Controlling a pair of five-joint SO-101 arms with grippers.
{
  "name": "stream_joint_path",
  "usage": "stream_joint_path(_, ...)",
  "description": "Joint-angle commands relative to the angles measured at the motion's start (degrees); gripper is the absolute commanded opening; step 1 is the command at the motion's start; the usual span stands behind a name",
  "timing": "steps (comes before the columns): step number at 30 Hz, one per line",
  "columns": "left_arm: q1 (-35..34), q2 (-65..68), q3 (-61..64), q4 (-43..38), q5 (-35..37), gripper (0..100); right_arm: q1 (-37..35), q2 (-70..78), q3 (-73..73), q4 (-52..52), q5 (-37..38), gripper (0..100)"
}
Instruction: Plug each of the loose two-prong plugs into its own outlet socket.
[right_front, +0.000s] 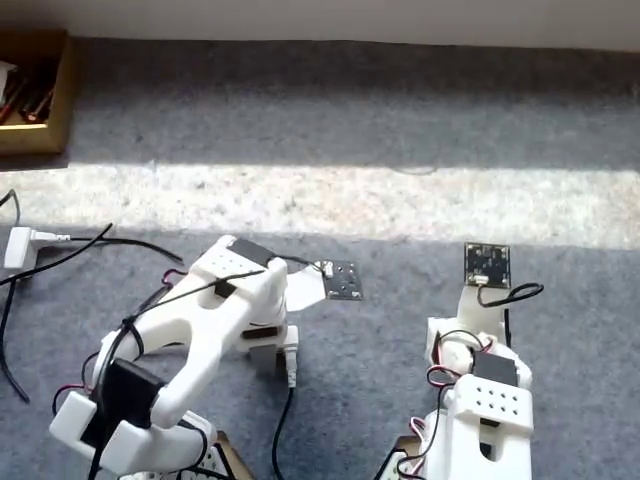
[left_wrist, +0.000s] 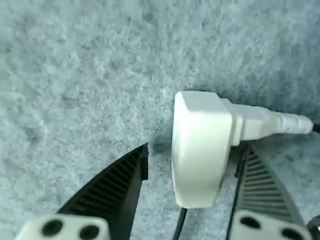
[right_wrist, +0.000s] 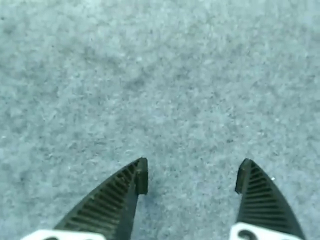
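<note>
**A:** Where does the socket lie?

**B:** The white socket, with a plug in its side, is flat on the grey carpet (left_wrist: 75, 75), between the fingers of the left gripper (left_wrist: 194, 152). The fingers are spread and hold nothing. The socket sits close to one finger, with a gap to the other.

**A:** And its long axis?

**B:** The broad body runs along the fingers. The cord sleeve (left_wrist: 265, 122) sticks out sideways, past the tip of the nearer finger. I can't make out the prongs.

**A:** So closing now?

**B:** I'd judge it would squeeze along the sleeve's line, not across it, so a wrist turn may suit better.

**A:** The other arm?

**B:** The right gripper (right_wrist: 192, 177) is also spread, over bare carpet, well apart from that socket. A second socket (right_front: 20, 246) lies well apart too, on the left arm's far side.
</note>
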Motion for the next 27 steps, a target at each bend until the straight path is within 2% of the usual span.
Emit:
stream_joint_path(1,0.4,-0.04,-2.77,-0.18,-0.53,21,-0.04,-0.66,-0.13,-0.92,0.26,27.7)
stream_joint_path(6,0.57,-0.04,-4.97,-0.09,-0.62,0,-0.04,-0.66,-0.04,-0.92,0.35,27.7)
stream_joint_path(11,-3.21,-0.13,-8.66,0.0,-0.35,0,-1.36,-0.66,0.04,-0.92,0.44,27.7)
stream_joint_path(14,-11.3,-0.13,-13.67,0.0,-0.62,0,-1.54,-0.66,0.04,-0.92,0.53,27.7)
stream_joint_path(20,-32.57,0.57,-26.95,0.0,-5.01,0,-1.54,-0.75,0.04,-0.92,0.53,27.7)
stream_joint_path(27,-53.32,0.66,-34.51,-0.53,-9.23,0,-1.54,-0.92,0.04,-0.92,0.53,27.7)
